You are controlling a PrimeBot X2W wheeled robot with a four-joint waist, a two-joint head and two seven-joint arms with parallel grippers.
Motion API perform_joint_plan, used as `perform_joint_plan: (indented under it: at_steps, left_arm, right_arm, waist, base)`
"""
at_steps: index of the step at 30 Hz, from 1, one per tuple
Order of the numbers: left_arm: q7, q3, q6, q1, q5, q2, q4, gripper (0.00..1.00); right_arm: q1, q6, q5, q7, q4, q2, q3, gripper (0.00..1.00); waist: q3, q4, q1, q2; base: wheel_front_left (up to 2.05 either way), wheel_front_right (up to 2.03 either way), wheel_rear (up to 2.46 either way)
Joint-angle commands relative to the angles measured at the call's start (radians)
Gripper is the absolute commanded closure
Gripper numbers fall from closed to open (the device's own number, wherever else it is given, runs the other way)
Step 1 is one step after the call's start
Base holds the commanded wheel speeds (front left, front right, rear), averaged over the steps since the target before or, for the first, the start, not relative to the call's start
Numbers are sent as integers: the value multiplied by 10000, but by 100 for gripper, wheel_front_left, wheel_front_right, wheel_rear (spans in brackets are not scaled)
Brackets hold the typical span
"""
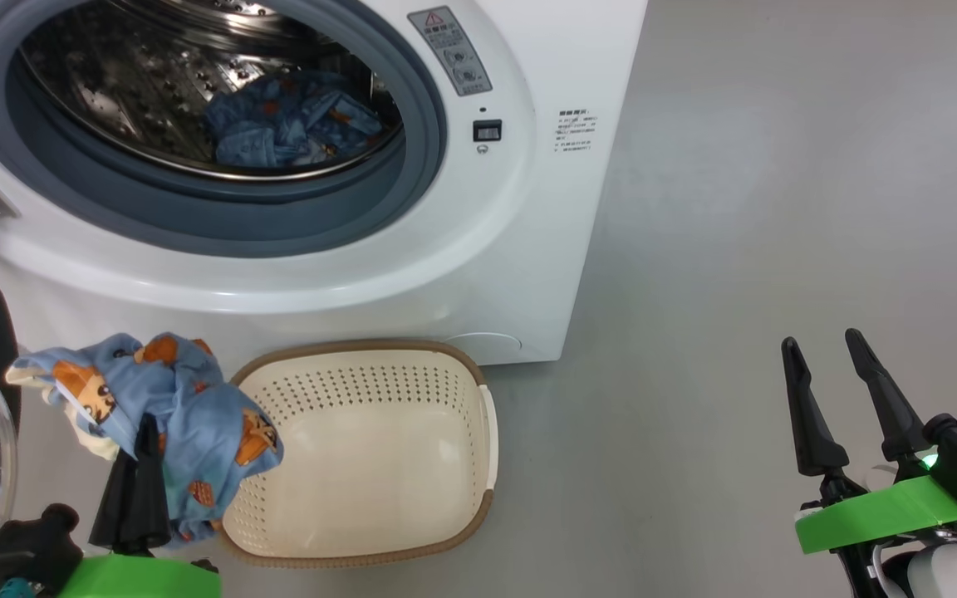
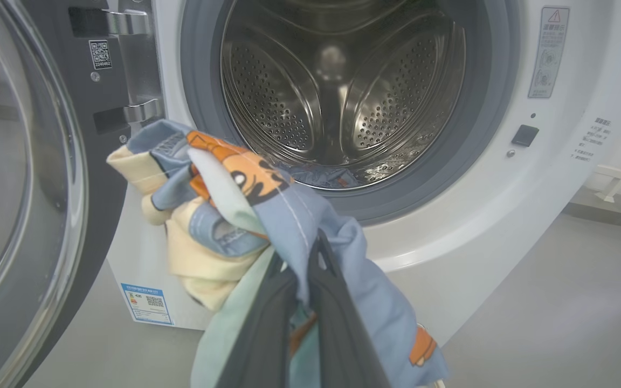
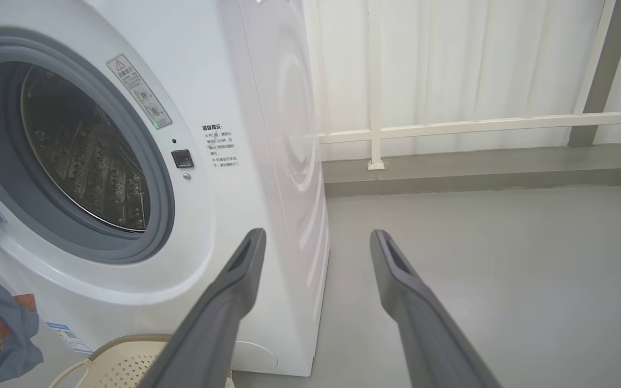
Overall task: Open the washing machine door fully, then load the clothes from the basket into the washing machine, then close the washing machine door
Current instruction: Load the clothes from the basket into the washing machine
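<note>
Faces the white washing machine (image 1: 487, 249) with the washing machine door (image 2: 25, 178) swung wide to the left, its glass bowl turned outward and the steel hinge (image 2: 138, 59) exposed. Pinches a light-blue garment (image 1: 171, 399) between the pressed-together fingers of the left gripper (image 1: 146, 425), up off the floor (image 1: 777, 208), just beside the left rim of the basket (image 1: 362, 390) and below the machine's round opening. Has the cloth bunched above the fingertips and draped down both sides of them, with orange-brown cartoon figures and cream trim showing. Points those fingers, in the left wrist view, toward the lower left of the grey gasket (image 1: 196, 208), with the held garment in front of the opening and not yet inside it. Shows another garment (image 1: 292, 124) of the same print already lying low in the perforated steel drum (image 1: 113, 91), toward the drum's right side in the head view. Has the cream basket with its brown rim upright on the grey floor, just in front of the machine, its perforated walls and smooth bottom in plain sight. Holds the right gripper (image 1: 821, 340) spread wide around nothing, low at the right above the floor, well apart from both basket and machine, its fingers pointing up the head view. Looks, in the right wrist view, along those fingers past the machine's right side toward a white railing (image 3: 477, 126).
</note>
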Motion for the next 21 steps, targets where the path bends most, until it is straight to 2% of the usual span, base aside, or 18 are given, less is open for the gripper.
perform_joint_plan:
  at_steps: [1,12,21]
  left_arm:
    - [-120,374,-21,-228,130,148,-352,100]
    - [-120,28,-21,-1360,173,464,-630,100]
    - [-120,-417,-21,-3752,374,1248,-684,100]
  right_arm:
    - [-112,44,108,-49,-292,-87,202,0]
    - [-584,44,62,-49,-435,76,152,0]
    - [-1278,44,39,-49,-504,329,246,0]
  waist:
    - [166,-43,0,-1]
    - [1274,-211,0,-1]
    - [2397,-472,0,-1]
  base:
    - [0,0,0]
    - [0,0,0]
    - [0,0,0]
